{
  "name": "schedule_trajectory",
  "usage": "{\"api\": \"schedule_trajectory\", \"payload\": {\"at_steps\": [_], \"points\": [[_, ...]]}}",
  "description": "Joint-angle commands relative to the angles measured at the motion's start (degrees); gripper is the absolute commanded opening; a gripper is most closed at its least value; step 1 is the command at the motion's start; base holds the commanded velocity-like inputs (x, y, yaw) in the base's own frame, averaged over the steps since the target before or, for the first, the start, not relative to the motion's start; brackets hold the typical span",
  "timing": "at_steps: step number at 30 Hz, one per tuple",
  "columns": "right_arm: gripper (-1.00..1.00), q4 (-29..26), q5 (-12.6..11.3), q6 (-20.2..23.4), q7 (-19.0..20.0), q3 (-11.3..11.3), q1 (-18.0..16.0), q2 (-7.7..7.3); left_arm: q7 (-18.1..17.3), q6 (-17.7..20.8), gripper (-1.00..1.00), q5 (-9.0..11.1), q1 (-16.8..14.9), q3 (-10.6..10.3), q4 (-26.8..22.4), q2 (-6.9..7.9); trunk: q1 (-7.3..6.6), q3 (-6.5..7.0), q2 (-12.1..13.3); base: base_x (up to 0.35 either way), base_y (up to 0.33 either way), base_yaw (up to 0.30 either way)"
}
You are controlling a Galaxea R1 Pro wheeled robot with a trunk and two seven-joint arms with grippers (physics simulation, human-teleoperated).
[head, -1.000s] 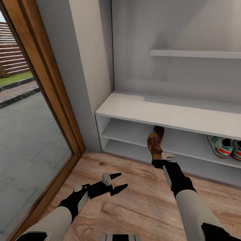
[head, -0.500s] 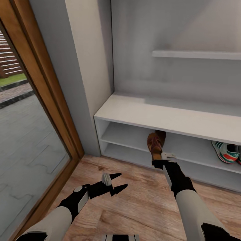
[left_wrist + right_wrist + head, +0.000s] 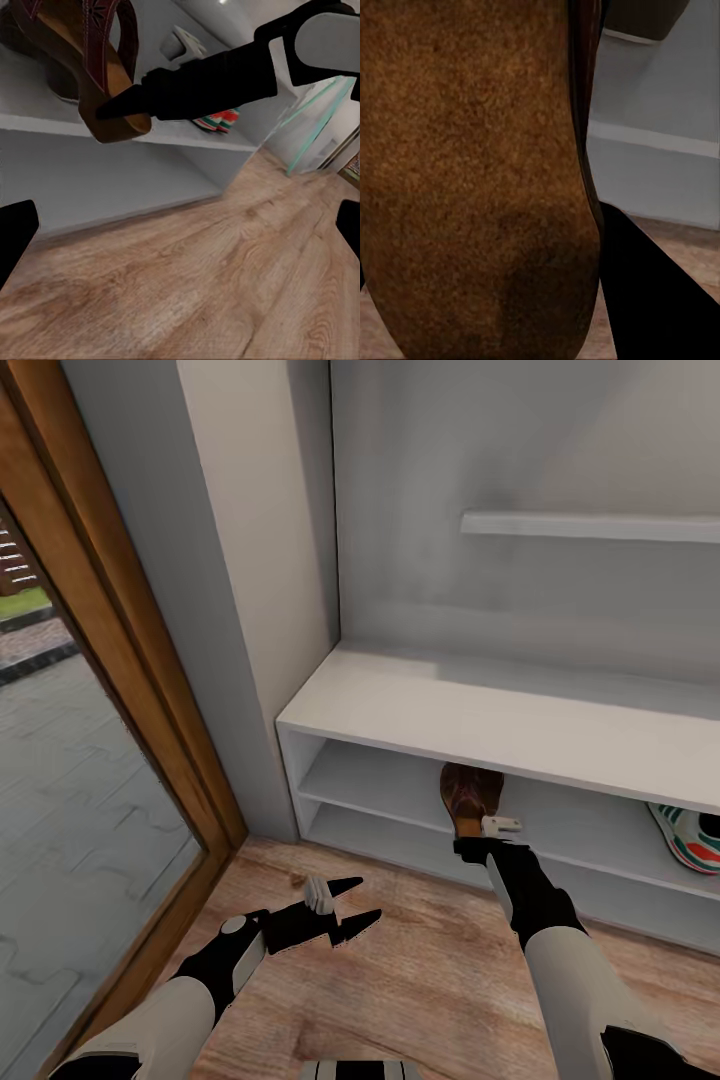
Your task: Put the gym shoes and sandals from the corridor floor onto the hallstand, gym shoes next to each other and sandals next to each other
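Note:
My right gripper (image 3: 472, 843) is shut on the near end of a dark brown sandal (image 3: 468, 796). The sandal's far end reaches under the flat top of the pale hallstand (image 3: 470, 710), at its upper open shelf level. The right wrist view looks straight onto the sandal's tan sole (image 3: 472, 172), with one black finger (image 3: 656, 300) beside it. Further right on that same shelf sits a white, green-striped gym shoe (image 3: 690, 838), also in the left wrist view (image 3: 219, 120). My left gripper (image 3: 352, 903) hangs open and empty over the corridor floor (image 3: 430, 970). The left wrist view catches the held sandal (image 3: 105, 67) from the side.
A wood-framed glass door (image 3: 110, 690) runs along the left, with a grey wall corner (image 3: 250, 610) between it and the hallstand. A narrow wall shelf (image 3: 590, 525) hangs above the flat top. A dark brown shape (image 3: 649, 19) lies deeper on the shelf.
The sandal has gone deeper under the hallstand's top with my right gripper still shut on it. The head camera has shifted, sliding the gym shoe toward the picture's right edge. The left arm has held still.

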Motion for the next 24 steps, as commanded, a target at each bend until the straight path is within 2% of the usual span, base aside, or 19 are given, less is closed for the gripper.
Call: {"api": "schedule_trajectory", "payload": {"at_steps": [1, 9, 20, 24], "points": [[-1.0, -0.09, 0.37, 0.29, 0.08, -0.22, -0.02, 0.07, -0.15, -0.3, 1.0, 0.07, -0.04, 0.08, 0.06, -0.01, 0.02, -0.05, -0.02, 0.317, 0.0, 0.0], [-1.0, -0.09, 0.37, 0.27, 0.08, -0.23, -0.02, 0.07, -0.15, -0.27, 1.0, 0.07, -0.04, 0.08, 0.06, -0.01, 0.02, -0.05, -0.02, 0.301, 0.0, 0.0], [-1.0, -0.09, 0.37, 0.3, 0.08, -0.24, 0.0, 0.07, -0.15, -0.28, 1.0, 0.07, -0.04, 0.08, 0.06, -0.01, 0.02, -0.05, -0.02, 0.042, 0.002, 0.0], [-1.0, -0.09, 0.37, 0.31, 0.08, -0.24, 0.01, 0.07, -0.15, -0.28, 1.0, 0.07, -0.04, 0.08, 0.06, -0.01, 0.02, -0.05, -0.02, 0.215, 0.086, 0.0]]}}
